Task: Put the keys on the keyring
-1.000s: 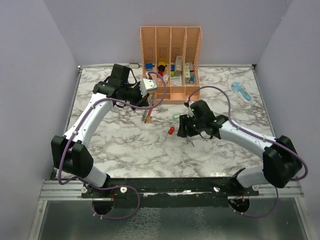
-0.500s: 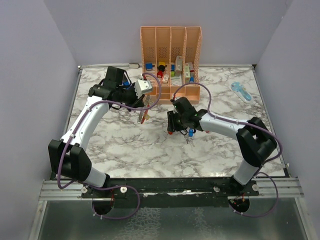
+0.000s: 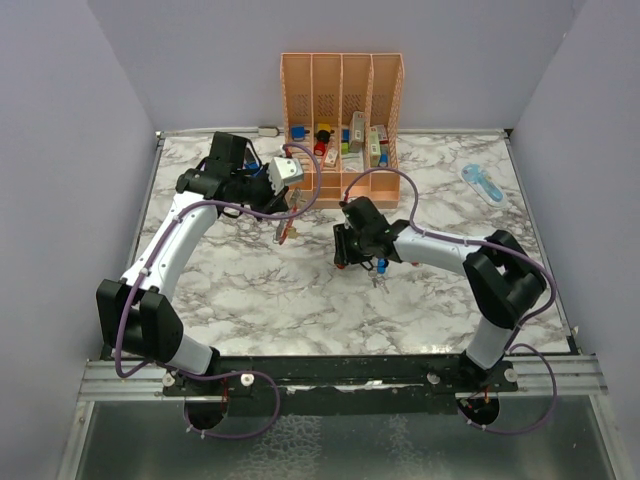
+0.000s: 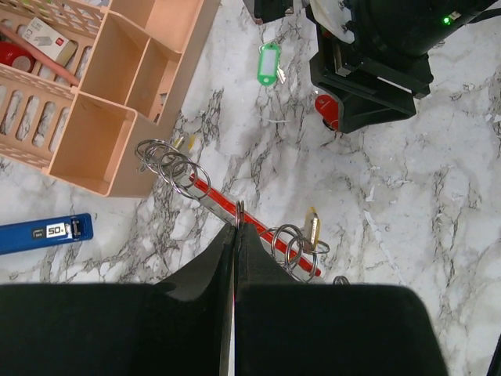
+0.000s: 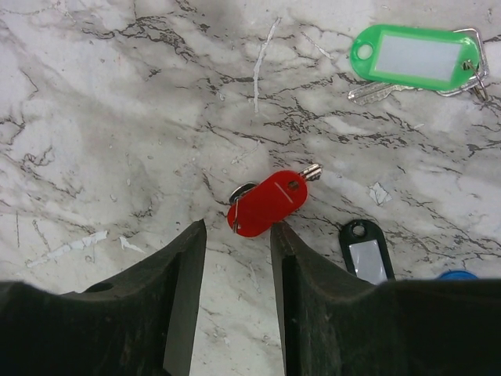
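From above, the left pincer (image 3: pixel 281 207) hangs over the marble table (image 3: pixel 250 290) with the keyring (image 3: pixel 285 234) dangling from it; the right pincer (image 3: pixel 346 262) is low beside the keys (image 3: pixel 380 266). The left wrist view shows its fingers clenched on the red keyring's bar, near the peach organizer (image 4: pixel 117 102). The right wrist view shows fingers spread, grasping nothing, with a red key (image 5: pixel 268 204) flat just ahead, a green key (image 5: pixel 415 56) beyond.

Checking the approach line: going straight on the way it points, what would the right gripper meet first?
The right gripper would most likely meet the red key first, lying just ahead of its open jaws.
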